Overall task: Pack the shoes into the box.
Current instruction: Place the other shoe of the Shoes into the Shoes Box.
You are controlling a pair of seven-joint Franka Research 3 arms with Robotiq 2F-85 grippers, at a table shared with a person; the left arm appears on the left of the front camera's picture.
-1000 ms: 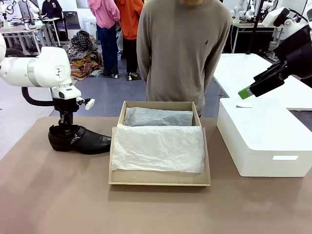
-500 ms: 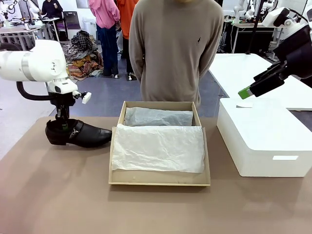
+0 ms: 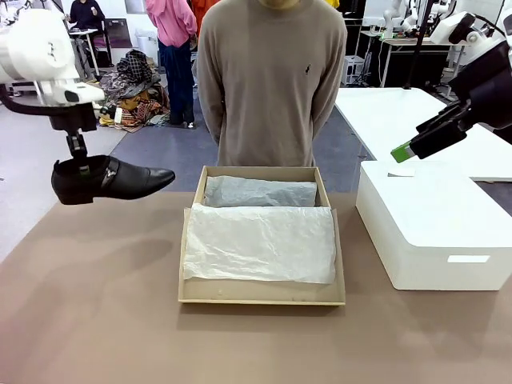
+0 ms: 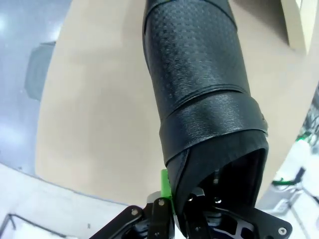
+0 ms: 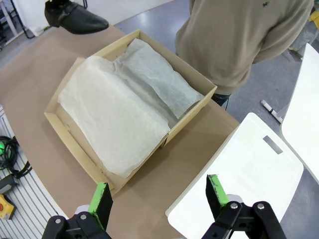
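Leather looks stiff yet slick: glossy black pointed dress shoe (image 3: 120, 180) hangs left of tan cardboard shoebox (image 3: 262, 301), left gripper (image 3: 80, 166) clamped on its heel collar; right gripper (image 5: 157, 191) gapes apart.

shoe (image 3: 108, 180): in the air above the table (image 3: 96, 320), left of the box (image 3: 262, 299)
paper (image 3: 260, 240): in the box
container (image 3: 432, 232): right of the box
person (image 3: 272, 80): behind the box
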